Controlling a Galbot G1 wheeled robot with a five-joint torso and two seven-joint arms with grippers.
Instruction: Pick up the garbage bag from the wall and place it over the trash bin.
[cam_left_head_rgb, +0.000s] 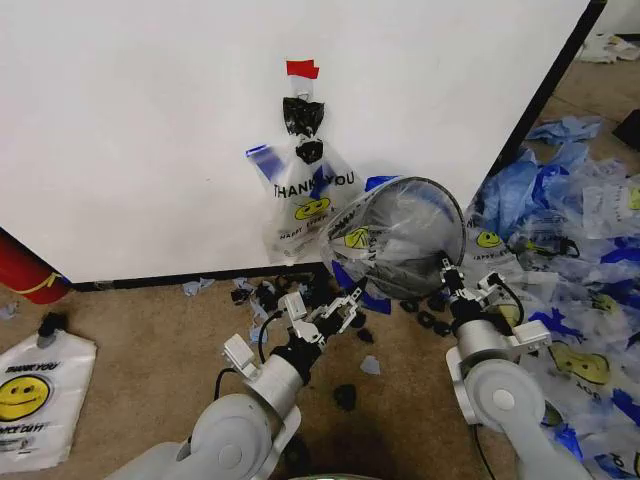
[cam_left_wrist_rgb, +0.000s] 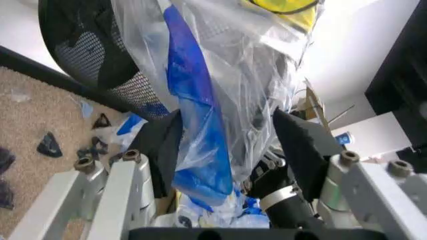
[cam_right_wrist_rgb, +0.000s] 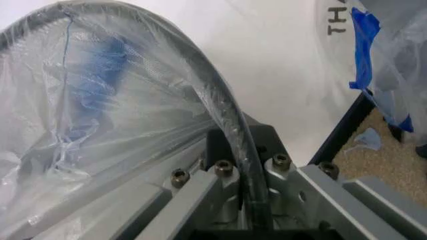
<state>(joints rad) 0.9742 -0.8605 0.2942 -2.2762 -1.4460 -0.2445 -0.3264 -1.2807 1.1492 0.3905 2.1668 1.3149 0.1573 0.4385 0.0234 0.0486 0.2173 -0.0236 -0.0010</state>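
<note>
A see-through garbage bag (cam_left_head_rgb: 300, 195) with "THANK YOU" print and a yellow smiley hangs on the white wall from a black clip under red tape; its blue-edged side is also visible (cam_right_wrist_rgb: 400, 60). Just right of it the black mesh trash bin (cam_left_head_rgb: 425, 181) is tipped up off the floor. A second see-through smiley bag (cam_left_head_rgb: 400, 235) is stretched over its mouth. My right gripper (cam_left_head_rgb: 447, 272) is shut on the bin's film-covered rim (cam_right_wrist_rgb: 230, 125). My left gripper (cam_left_head_rgb: 338, 308) is open at the bin's lower left. Loose bag plastic (cam_left_wrist_rgb: 200, 100) hangs between its fingers, beside the mesh (cam_left_wrist_rgb: 87, 50).
A red cylinder (cam_left_head_rgb: 20, 270) lies at the wall's left foot, with a flat white smiley bag (cam_left_head_rgb: 35, 400) on the carpet in front of it. Heaped blue and clear bags (cam_left_head_rgb: 570, 230) fill the right side. Black scraps (cam_left_head_rgb: 345, 395) dot the carpet between my arms.
</note>
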